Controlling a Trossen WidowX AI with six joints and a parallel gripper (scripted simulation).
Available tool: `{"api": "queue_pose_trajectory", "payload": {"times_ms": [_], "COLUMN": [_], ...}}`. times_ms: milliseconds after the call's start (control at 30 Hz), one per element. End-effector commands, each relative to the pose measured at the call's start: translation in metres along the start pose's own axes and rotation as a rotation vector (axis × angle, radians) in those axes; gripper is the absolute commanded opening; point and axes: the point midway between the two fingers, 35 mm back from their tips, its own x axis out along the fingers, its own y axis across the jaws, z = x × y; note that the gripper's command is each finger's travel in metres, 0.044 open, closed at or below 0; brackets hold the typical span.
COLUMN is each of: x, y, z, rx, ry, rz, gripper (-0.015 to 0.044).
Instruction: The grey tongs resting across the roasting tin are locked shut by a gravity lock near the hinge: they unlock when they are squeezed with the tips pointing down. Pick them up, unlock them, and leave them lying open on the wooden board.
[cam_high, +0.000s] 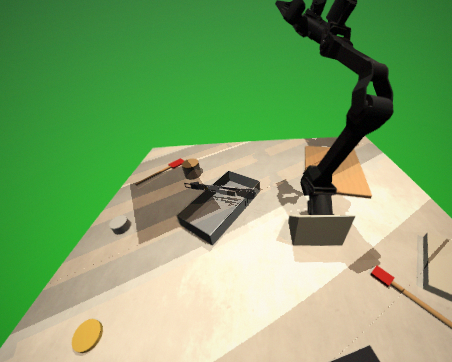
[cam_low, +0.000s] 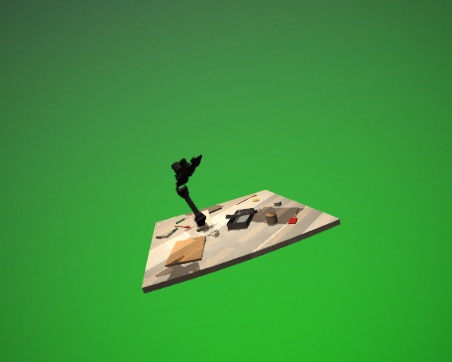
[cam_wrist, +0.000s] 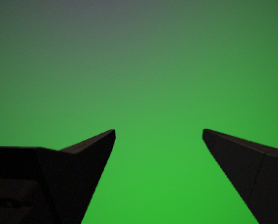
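Observation:
The grey tongs (cam_high: 192, 185) (cam_low: 231, 216) lie across the dark roasting tin (cam_high: 196, 230) (cam_low: 233, 226), with one end sticking out past its rim in the top view. Whether their arms are locked together is too small to tell. The wooden board (cam_high: 353, 176) (cam_low: 186, 251) lies flat behind the arm's base in the top view, partly hidden by the arm, and nothing shows on it. My gripper (cam_wrist: 157, 133) is open and empty, with its fingers wide apart. It is raised high above the table, far from the tongs, and the wrist view shows only green background between the fingers.
A wood-topped cylinder (cam_high: 191, 170) (cam_low: 271, 218) and a red-headed tool (cam_high: 176, 163) (cam_low: 293, 220) are beyond the tin. A white disc (cam_high: 119, 223) and a yellow disc (cam_high: 87, 335) lie at the left. Another red-headed tool (cam_high: 382, 276) lies near the arm's base plate (cam_high: 321, 231).

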Motion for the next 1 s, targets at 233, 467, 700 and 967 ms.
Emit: {"api": "queue_pose_trajectory", "payload": {"times_ms": [233, 467, 700, 967], "x": [0.022, 0.027, 0.023, -0.002], "y": [-0.092, -0.084, -0.051, 0.021], "z": [-0.162, -0.275, -0.336, -0.426], "rx": [0.521, 0.752, 0.871, 0.953], "ry": [0.279, 0.536, 0.72, 1.097], "rz": [-0.227, -0.316, -0.319, -0.351], "gripper": [0.044, 0.044, 0.044, 0.044]}}
